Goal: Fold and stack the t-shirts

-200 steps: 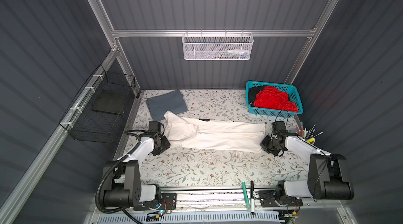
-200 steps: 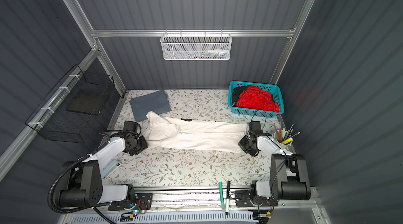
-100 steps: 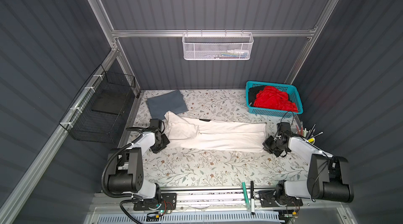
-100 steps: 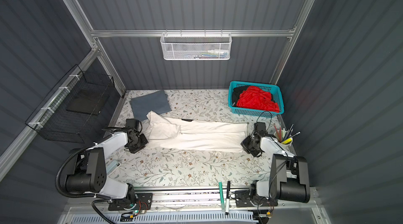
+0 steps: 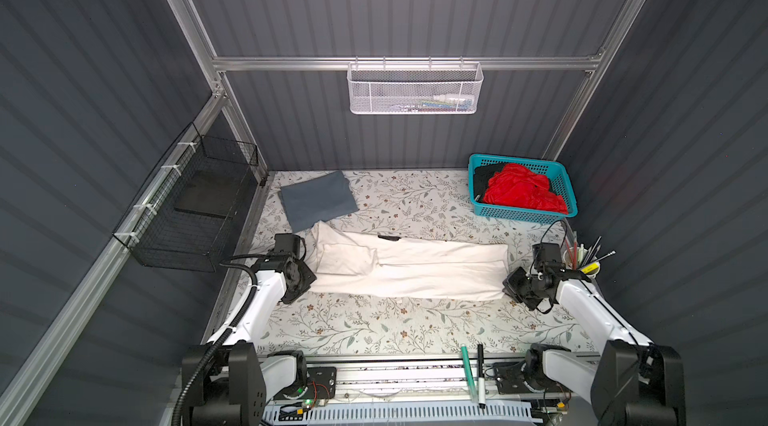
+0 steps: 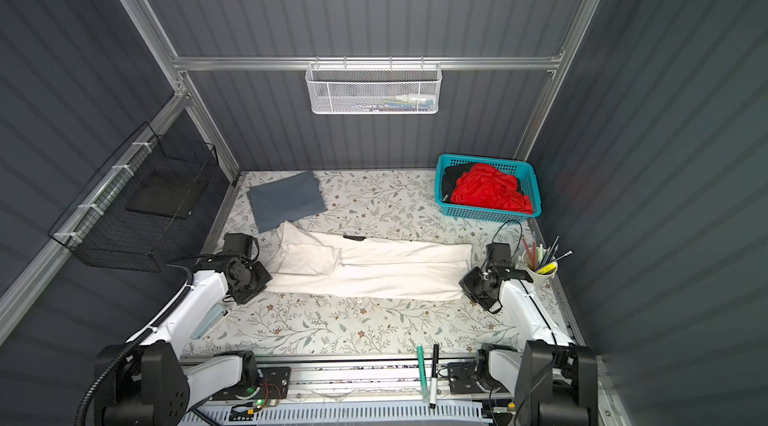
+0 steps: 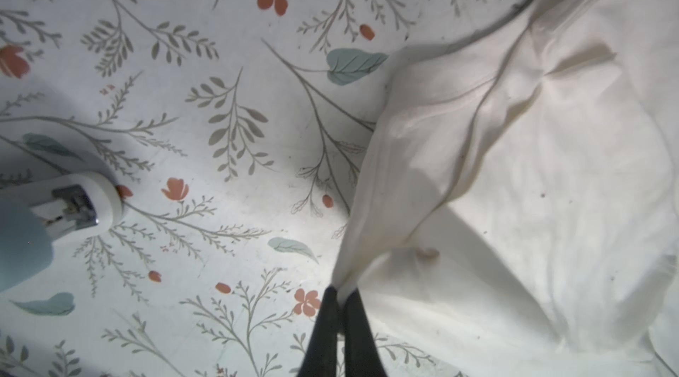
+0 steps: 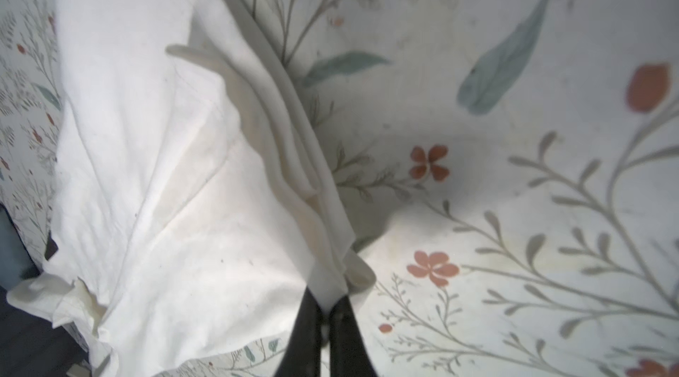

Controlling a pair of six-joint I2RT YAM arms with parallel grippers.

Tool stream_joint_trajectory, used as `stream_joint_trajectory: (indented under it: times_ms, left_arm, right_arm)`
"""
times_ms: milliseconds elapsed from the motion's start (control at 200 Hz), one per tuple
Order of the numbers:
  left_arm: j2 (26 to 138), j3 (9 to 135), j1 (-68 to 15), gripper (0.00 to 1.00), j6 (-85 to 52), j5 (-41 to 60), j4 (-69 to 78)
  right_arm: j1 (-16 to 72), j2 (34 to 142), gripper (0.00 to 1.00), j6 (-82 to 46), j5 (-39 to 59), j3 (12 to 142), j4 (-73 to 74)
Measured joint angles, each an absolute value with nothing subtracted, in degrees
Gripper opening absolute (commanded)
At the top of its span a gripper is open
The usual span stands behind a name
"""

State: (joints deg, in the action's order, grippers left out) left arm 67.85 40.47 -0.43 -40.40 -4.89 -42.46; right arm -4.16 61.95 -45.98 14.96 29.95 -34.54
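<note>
The off-white t-shirt (image 5: 411,270) (image 6: 374,274) lies in a long folded strip across the middle of the floral table. My left gripper (image 5: 311,283) (image 6: 266,282) is at its near left corner. In the left wrist view it (image 7: 341,292) is shut on a pinch of that off-white t-shirt (image 7: 514,173). My right gripper (image 5: 505,285) (image 6: 463,285) is at the near right corner. It (image 8: 327,301) is shut on the layered hem of the shirt (image 8: 165,173). A folded slate-grey t-shirt (image 5: 318,199) lies at the back left. Red (image 5: 519,191) and black (image 5: 486,177) t-shirts sit crumpled in the teal basket (image 5: 519,215).
A cup of pens (image 5: 582,264) stands by the right arm at the table's right edge. A black wire basket (image 5: 199,204) hangs on the left wall and a white mesh basket (image 5: 415,87) on the back wall. Two markers (image 5: 473,372) lie on the front rail.
My left gripper's jaws have closed onto the shirt's near left corner. The right gripper has stayed shut on the right corner, dragging the shirt toward the front.
</note>
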Motion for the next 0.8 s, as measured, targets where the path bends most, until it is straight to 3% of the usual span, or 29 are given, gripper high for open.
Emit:
stream_joint_trajectory:
  times_ms: [140, 335, 445, 695, 800]
  left_arm:
    - [67.31, 38.57, -0.36, 0.0, -42.02, -4.95, -44.4]
    - [68.05, 38.5, -0.36, 0.0, -43.38, -6.07, -45.54]
    - [67.99, 39.55, -0.36, 0.11, -43.55, -9.17, -47.29]
    - [68.01, 46.35, -0.38, 0.19, -42.3, -15.2, -48.82]
    - [68.38, 48.1, -0.38, 0.22, -41.63, -16.34, -48.88]
  right_arm:
    - [-1.06, 57.34, 0.06, -48.38, 14.55, 28.47, -37.34]
    - [-0.69, 53.47, 0.23, -49.69, 12.25, 28.84, -42.3]
    - [-0.69, 51.64, 0.29, -49.47, 9.37, 31.94, -46.74]
    - [-0.69, 52.4, 0.48, -45.91, 5.08, 42.35, -50.72]
    - [-0.45, 55.83, 0.5, -44.23, 7.33, 42.92, -47.62]
